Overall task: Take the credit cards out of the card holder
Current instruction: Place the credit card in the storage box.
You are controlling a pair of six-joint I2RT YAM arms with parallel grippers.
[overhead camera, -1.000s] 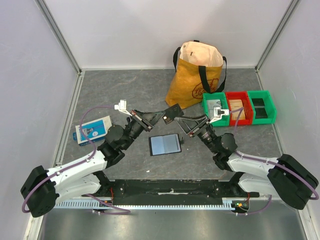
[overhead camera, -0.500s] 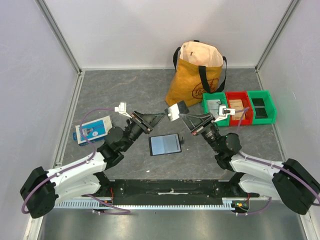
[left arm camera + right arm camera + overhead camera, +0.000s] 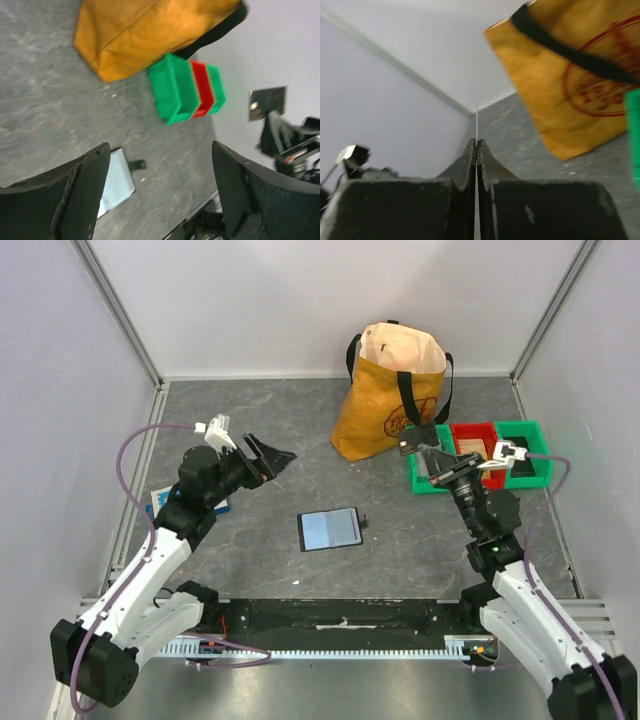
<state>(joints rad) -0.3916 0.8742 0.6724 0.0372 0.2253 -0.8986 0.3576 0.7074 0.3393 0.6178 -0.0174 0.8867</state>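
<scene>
The black card holder [image 3: 330,529] lies open on the grey table, with a pale blue-grey credit card [image 3: 328,530] showing in it. Its small tab [image 3: 362,523] points right. The left wrist view catches it beside the left finger as the card holder [image 3: 118,181]. My right gripper [image 3: 427,454] is shut on a thin dark-grey credit card [image 3: 418,437], raised over the left green bin. That card [image 3: 477,100] is edge-on in the right wrist view, pinched at the right gripper [image 3: 477,145]. My left gripper [image 3: 268,457] hangs open and empty above the table's left; between its fingers, left gripper [image 3: 160,192], is bare table.
An orange-brown tote bag [image 3: 392,390] stands at the back. Right of it sit a green bin [image 3: 428,462], a red bin [image 3: 476,452] and another green bin [image 3: 525,452]. A blue-and-white flat box [image 3: 160,503] lies under the left arm.
The left gripper opened, let go of the card and drew back down to the left. The right gripper shut on the card and carried it right, over the bins.
</scene>
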